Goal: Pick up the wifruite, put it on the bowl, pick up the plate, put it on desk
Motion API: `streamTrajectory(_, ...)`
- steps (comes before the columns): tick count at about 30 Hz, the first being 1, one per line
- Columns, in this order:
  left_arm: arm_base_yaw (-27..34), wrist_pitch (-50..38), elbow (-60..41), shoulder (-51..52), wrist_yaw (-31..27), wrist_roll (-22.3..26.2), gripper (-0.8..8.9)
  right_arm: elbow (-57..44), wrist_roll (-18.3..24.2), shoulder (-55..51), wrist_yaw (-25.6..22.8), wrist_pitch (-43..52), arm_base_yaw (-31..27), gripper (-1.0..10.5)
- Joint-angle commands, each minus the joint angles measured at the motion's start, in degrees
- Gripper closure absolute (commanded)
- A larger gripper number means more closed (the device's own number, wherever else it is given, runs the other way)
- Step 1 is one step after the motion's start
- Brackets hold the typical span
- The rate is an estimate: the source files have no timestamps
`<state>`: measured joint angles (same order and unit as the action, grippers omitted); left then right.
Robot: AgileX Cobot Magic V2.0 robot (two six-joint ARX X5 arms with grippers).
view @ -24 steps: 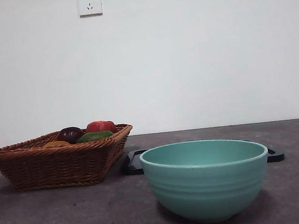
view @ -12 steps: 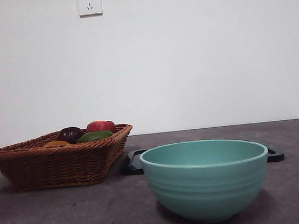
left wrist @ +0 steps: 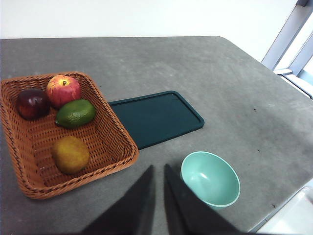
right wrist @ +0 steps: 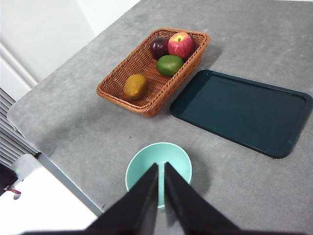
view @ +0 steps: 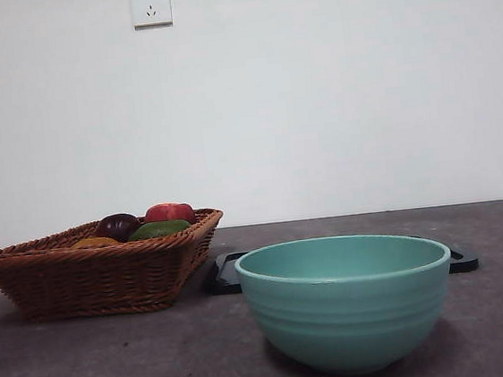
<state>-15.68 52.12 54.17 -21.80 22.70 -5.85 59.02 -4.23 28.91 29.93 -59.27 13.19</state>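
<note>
The brown fruit (left wrist: 70, 154) lies in the wicker basket (left wrist: 115, 147), well apart from the left pincer (left wrist: 157, 169), whose jaws hang nearly together above bare tabletop (left wrist: 234, 78). Its slightly longer axis runs along the basket's length; its stem end cannot be made out. A dark purple fruit (left wrist: 32, 103), red apple (left wrist: 63, 90) and green fruit (left wrist: 75, 113) crowd the basket's far end. A dark tray (left wrist: 155, 117) lies right of the basket, behind the green bowl (left wrist: 210, 178). The right pincer (right wrist: 161, 166), jaws nearly together, hangs over the bowl.

White wall (view: 332, 99) (socket (view: 150, 4), perhaps)
</note>
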Motion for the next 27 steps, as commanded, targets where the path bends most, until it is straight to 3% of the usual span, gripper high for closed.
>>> streamTrajectory(1, -0.26, -0.63, 1.14, -0.24, 0.33, 0.66, 6.11, 0.98, 0.83, 0.17, 0.04, 0.55, 0.28, 7.4)
streamTrajectory(5, -0.26, -0.70, 1.14, -0.26, 0.31, 0.66, 2.97, 0.98, 0.81, 0.17, -0.24, 0.55, 0.28, 4.3)
streamTrajectory(7, -0.26, -0.70, 1.14, -0.26, 0.31, 0.63, 2.41, 0.98, 0.79, 0.17, -0.24, 0.52, 0.28, 3.7)
streamTrajectory(19, -0.24, -0.22, 1.18, -0.59, 0.09, -2.84, 2.54, 0.98, 0.55, 0.17, -0.09, 0.52, 0.28, 3.6)
streamTrajectory(27, -0.26, 7.65, 3.54, -7.50, -1.27, -3.48, 2.53, 0.98, 0.17, 0.17, 0.09, 0.55, 0.28, 3.6)
